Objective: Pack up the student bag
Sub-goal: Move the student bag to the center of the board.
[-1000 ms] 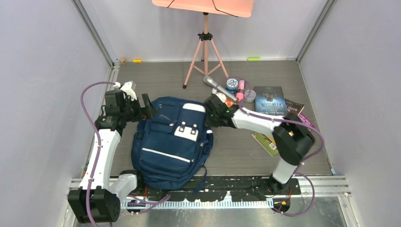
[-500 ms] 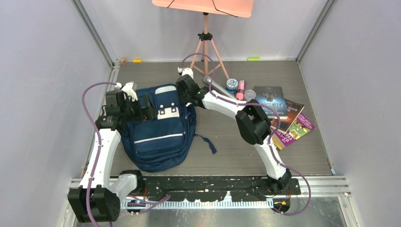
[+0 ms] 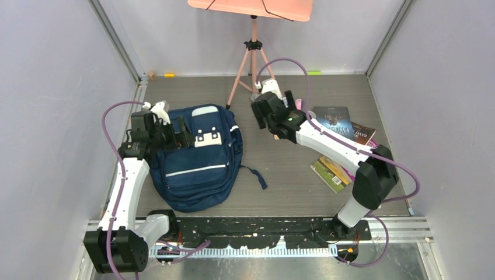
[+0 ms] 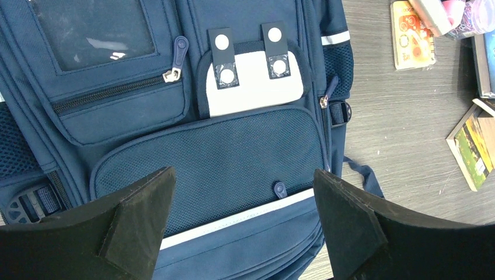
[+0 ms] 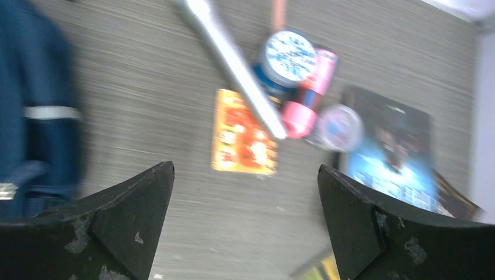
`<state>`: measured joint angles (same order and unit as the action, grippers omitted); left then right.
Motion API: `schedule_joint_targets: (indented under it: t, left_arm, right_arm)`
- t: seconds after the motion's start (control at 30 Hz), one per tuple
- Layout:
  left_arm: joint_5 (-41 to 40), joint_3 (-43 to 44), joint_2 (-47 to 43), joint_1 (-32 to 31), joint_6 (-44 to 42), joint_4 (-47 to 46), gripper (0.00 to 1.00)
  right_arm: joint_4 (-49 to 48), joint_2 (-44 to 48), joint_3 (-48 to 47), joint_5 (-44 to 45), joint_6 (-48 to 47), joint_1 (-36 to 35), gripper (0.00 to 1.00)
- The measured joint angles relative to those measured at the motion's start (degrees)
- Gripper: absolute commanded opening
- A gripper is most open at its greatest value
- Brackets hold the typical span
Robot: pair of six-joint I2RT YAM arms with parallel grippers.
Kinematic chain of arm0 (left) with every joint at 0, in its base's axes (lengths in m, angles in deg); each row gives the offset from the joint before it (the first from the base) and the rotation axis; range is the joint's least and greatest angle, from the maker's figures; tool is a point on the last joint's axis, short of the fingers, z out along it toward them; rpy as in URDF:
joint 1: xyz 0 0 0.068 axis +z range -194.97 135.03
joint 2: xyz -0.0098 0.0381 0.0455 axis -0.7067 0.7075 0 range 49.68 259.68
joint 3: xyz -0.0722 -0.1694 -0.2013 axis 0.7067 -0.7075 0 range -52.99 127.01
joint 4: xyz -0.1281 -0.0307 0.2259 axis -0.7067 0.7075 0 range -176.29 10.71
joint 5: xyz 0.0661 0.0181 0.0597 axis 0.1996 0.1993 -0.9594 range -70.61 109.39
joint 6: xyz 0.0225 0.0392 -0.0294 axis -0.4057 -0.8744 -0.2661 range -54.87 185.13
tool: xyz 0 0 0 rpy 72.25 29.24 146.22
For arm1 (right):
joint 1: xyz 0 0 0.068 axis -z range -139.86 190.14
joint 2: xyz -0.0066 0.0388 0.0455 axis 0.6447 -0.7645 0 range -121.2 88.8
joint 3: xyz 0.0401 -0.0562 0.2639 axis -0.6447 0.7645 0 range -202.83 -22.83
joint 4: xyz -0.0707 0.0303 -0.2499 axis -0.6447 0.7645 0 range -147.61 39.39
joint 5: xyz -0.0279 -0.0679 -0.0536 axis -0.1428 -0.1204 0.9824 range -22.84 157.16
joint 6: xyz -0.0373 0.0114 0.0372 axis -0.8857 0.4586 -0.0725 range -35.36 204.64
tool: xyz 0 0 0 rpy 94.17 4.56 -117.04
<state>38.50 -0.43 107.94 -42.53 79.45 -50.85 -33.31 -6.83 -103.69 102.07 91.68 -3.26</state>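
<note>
1. My left pincer (image 4: 242, 172) is spread wide and holds nothing. It hangs just above the front pocket of the student bag (image 4: 222, 146).
2. My right pincer (image 5: 245, 168) is also spread wide and empty. It sits over some small items toward the far edge, apart from the bag.
3. The student bag lies flat, front side up, in the left half of the bench close to the left edge. A dark strap (image 3: 255, 176) trails out toward the middle.
4. The right wrist view is blurred. Below the pincer I make out an orange card (image 5: 242, 140), with a silver tube (image 5: 233, 61) whose end reaches the card. A blue-lidded jar (image 5: 288, 58) and a pink item (image 5: 306, 93) lie just beside the tube.
5. A dark book (image 3: 333, 119) and a green booklet (image 3: 328, 173) lie toward the right edge.
</note>
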Motion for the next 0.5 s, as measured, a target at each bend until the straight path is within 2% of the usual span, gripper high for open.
schedule_joint_targets:
  t: [0.17,0.33,0.5]
  left_arm:
    - [0.0,0.0,0.0,0.0,-0.1,0.0,0.91]
    - [0.0,0.0,0.0,0.0,-0.3,0.2,0.92]
    - [-0.2,0.0,0.0,-0.1,-1.1,0.5,0.91]
  right_arm:
    - [7.1,1.8,4.8,8.1,-2.5,5.0,1.0]
    - [14.4,-6.0,7.3,11.8,-2.7,10.8,0.99]
    - [17.9,-12.5,7.3,13.9,-2.6,13.1,0.97]
